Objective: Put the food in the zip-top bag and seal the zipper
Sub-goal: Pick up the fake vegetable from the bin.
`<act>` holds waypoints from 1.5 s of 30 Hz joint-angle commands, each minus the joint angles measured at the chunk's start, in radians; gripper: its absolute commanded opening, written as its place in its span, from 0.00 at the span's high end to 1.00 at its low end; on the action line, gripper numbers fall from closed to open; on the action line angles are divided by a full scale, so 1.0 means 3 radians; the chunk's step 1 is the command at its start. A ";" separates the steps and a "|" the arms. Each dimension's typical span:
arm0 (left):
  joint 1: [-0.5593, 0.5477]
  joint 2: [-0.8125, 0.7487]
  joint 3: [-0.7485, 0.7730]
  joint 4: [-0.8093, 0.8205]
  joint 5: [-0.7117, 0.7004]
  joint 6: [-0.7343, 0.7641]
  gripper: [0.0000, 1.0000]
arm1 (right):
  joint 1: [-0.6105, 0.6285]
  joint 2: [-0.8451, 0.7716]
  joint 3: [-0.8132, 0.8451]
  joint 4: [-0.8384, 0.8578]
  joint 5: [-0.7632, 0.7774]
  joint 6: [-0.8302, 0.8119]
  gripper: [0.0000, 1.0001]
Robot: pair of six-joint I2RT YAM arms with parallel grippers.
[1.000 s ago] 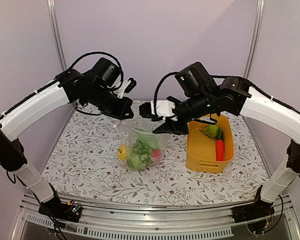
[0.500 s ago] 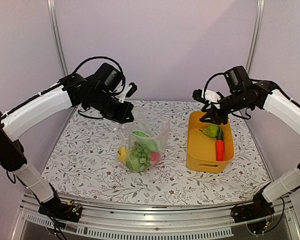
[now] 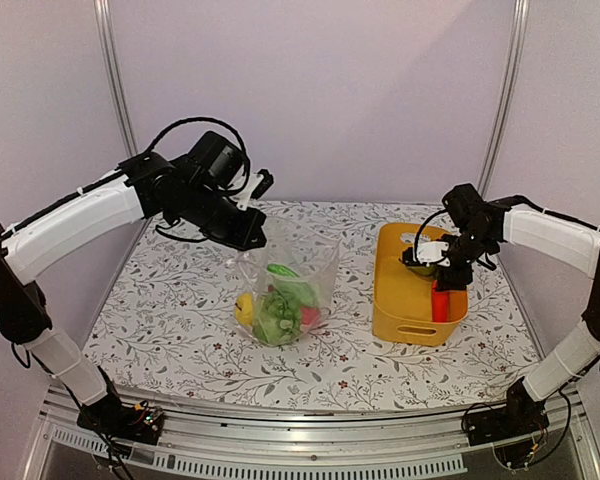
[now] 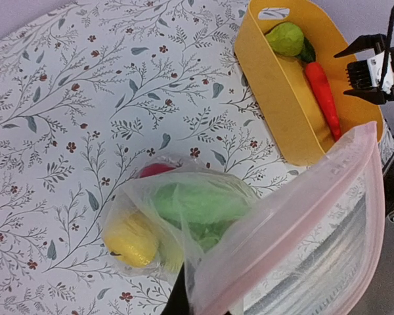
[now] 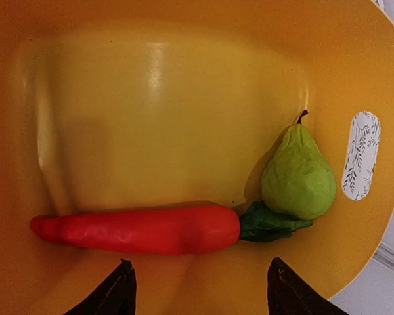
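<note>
On the bench (image 3: 180, 335), nearest to the arm bases, the zip-top bag (image 3: 298, 262) stands with several pieces of food (image 3: 276, 312) already at its bottom: yellow, green and red ones. To its right sits the yellow basket (image 3: 405, 328), and in it lie the carrot (image 5: 138, 230) and the pear (image 5: 299, 178), touching at the carrot's green top. The right gripper (image 5: 200, 292) hangs over the basket floor, wide open and empty, and it is clearly the nearer one to these two pieces. The carrot lies just ahead of its fingertips. Its long axis, however, runs along the line from finger to finger, not across it, so I judge the wrist must turn before closing. Farthest back, the left gripper (image 3: 248, 228) seems closed on the bag's upper edge, holding the mouth up; its fingers are mostly hidden.
</note>
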 commanded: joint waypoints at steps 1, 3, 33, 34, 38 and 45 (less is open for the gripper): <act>0.0001 -0.0095 -0.0065 0.0074 -0.0004 0.0020 1.00 | -0.0009 0.0024 0.0042 0.0136 0.0333 -0.0563 0.32; 0.0001 -0.0095 -0.0063 0.0073 0.0013 0.0015 1.00 | -0.0007 0.0176 0.0057 0.0111 0.0494 -0.0650 0.30; 0.0021 -0.0246 -0.0321 0.0188 0.0002 -0.0006 1.00 | 0.0123 0.0656 0.0829 0.0090 -0.0202 -0.0030 0.17; 0.0022 -0.0239 -0.0321 0.0188 0.0004 -0.0005 1.00 | 0.0123 0.0630 0.0840 0.0054 -0.0200 -0.0028 0.17; 0.0023 -0.0224 -0.0331 0.0204 0.0017 -0.0002 1.00 | 0.0123 0.0636 0.0830 -0.0145 -0.0042 -0.0044 0.17; 0.0025 -0.0217 -0.0352 0.0212 0.0049 -0.0009 1.00 | 0.0117 0.0488 0.0325 -0.0126 0.0238 -0.0511 0.18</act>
